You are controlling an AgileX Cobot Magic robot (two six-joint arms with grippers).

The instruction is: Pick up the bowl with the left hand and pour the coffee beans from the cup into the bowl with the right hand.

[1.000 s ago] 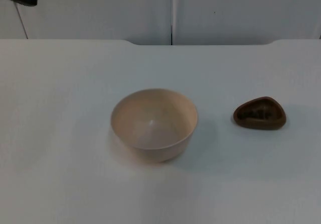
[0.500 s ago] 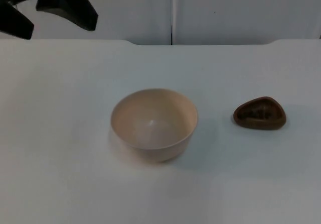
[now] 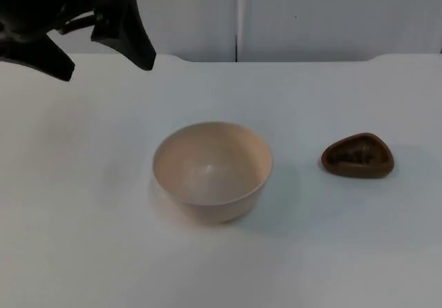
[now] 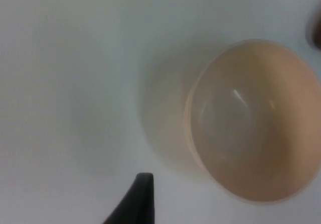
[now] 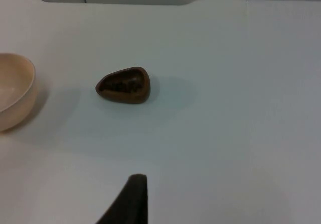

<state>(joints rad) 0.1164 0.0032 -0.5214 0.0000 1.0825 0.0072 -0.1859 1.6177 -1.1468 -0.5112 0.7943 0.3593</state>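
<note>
A beige bowl [image 3: 212, 170] stands empty and upright in the middle of the table, also close up in the left wrist view [image 4: 253, 121]. To its right sits a small brown cup [image 3: 357, 157] holding dark coffee beans, which the right wrist view [image 5: 124, 86] sees from a distance. My left gripper [image 3: 103, 63] hovers open over the table's far left, well behind and left of the bowl, with nothing in it. My right gripper [image 5: 131, 201] waits off to the right, far from the cup.
The white table [image 3: 83, 239] ends at the grey partition wall [image 3: 311, 18] behind. Bowl and cup stand about a hand's width apart.
The left arm has swung in from the upper left corner, rightward and down towards the bowl. Bowl and cup have not moved.
</note>
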